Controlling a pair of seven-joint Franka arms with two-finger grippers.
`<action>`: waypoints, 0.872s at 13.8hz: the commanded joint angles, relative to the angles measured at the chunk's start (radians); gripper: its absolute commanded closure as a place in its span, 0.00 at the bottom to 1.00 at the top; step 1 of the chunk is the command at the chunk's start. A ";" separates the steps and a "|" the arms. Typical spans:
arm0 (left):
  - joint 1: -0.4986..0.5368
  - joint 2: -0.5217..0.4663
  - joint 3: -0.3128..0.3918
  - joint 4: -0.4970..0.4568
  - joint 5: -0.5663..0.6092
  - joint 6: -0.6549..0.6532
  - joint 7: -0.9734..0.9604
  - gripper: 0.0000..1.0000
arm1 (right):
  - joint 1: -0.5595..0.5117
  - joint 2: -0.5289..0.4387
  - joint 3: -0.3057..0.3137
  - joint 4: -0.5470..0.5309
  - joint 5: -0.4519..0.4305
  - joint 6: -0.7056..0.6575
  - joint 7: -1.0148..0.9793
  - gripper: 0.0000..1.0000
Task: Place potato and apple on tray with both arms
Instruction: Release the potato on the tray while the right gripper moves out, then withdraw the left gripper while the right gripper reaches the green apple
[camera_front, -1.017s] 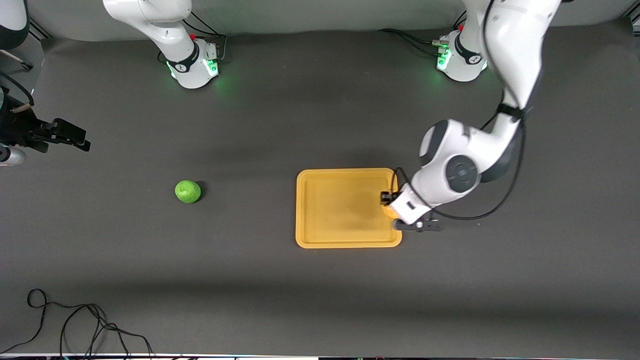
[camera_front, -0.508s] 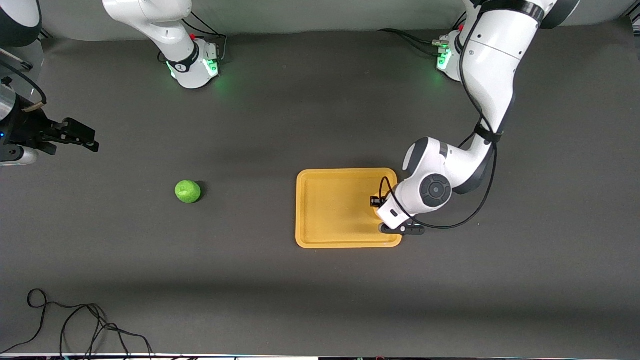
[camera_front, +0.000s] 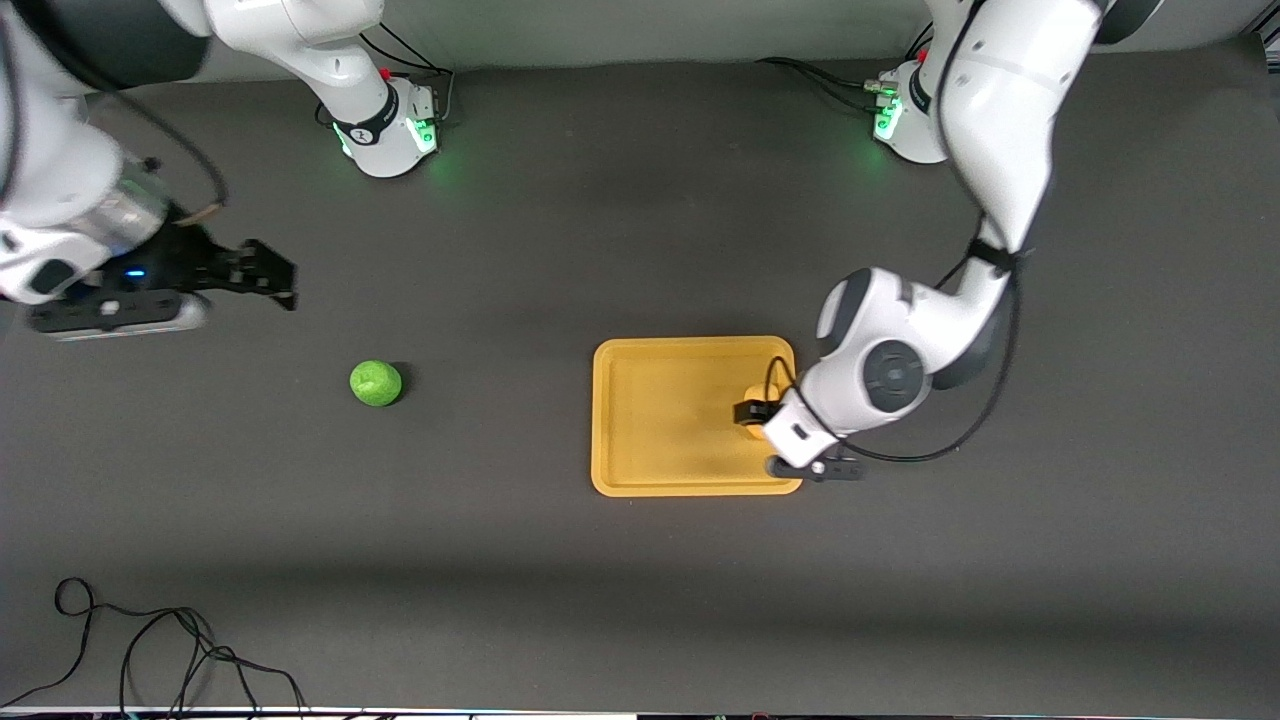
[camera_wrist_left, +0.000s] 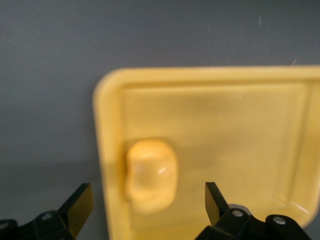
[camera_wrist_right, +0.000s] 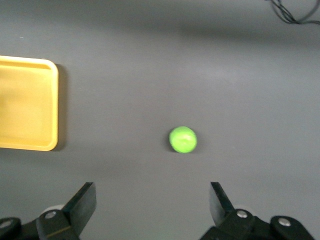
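Note:
The yellow-orange potato lies on the orange-yellow tray, against the rim at the left arm's end. My left gripper is open well above it, neither finger touching it. In the front view the left gripper and wrist cover most of the potato on the tray. The green apple sits on the table toward the right arm's end; it also shows in the right wrist view. My right gripper is open and empty in the air, short of the apple.
The table is a dark grey mat. A black cable lies looped at the corner nearest the front camera, at the right arm's end. The tray's rim shows in the right wrist view.
My left hand opened wider over the tray with the potato under it. My right arm swung in from the table's end toward the apple.

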 joint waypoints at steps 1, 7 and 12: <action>0.110 -0.210 0.004 -0.034 0.016 -0.188 0.003 0.00 | -0.006 0.005 -0.020 -0.001 -0.003 0.020 -0.034 0.00; 0.234 -0.340 0.003 -0.043 0.277 -0.318 0.012 0.00 | -0.001 -0.076 -0.110 -0.220 -0.001 0.152 -0.137 0.00; 0.304 -0.413 0.003 -0.063 0.269 -0.347 0.145 0.00 | -0.001 -0.059 -0.118 -0.594 -0.001 0.627 -0.147 0.00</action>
